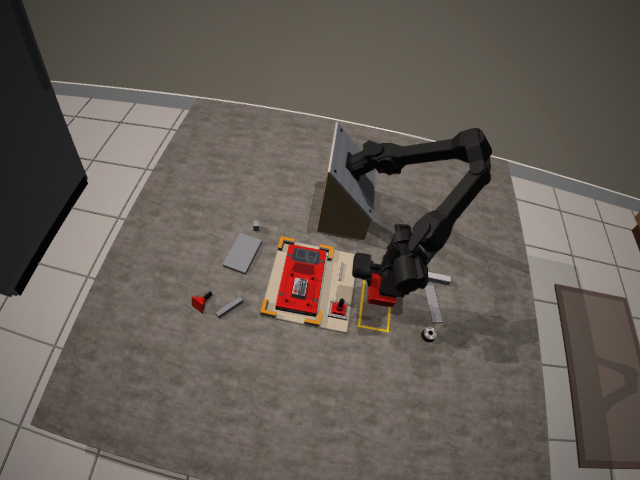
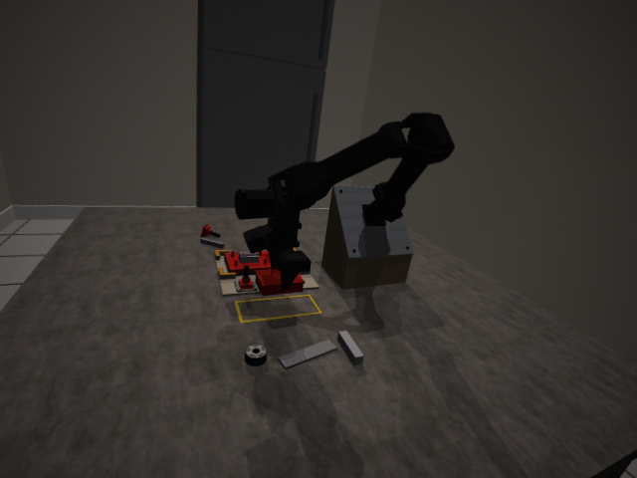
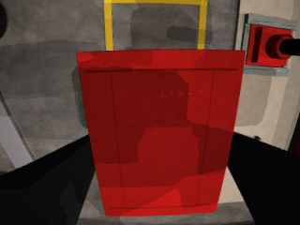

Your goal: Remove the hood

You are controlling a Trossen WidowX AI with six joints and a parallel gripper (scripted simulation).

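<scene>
Operator: Where is the hood?
Manual: Your pincer (image 1: 381,279) (image 2: 285,280) (image 3: 160,139) grips the red hood (image 1: 379,297) (image 2: 267,283) (image 3: 159,117), holding it raised above the worktop (image 1: 289,382) (image 2: 205,401) (image 3: 42,66), near the yellow outline (image 1: 374,328) (image 2: 280,318) (image 3: 157,2).

The black, many-jointed robot arm (image 1: 460,201) (image 2: 354,154) arches over, its black parallel-jaw gripper (image 1: 381,289) (image 2: 289,280) (image 3: 160,139) pointing down toward six o'clock in the exterior view, fingers parted and clamped.
</scene>
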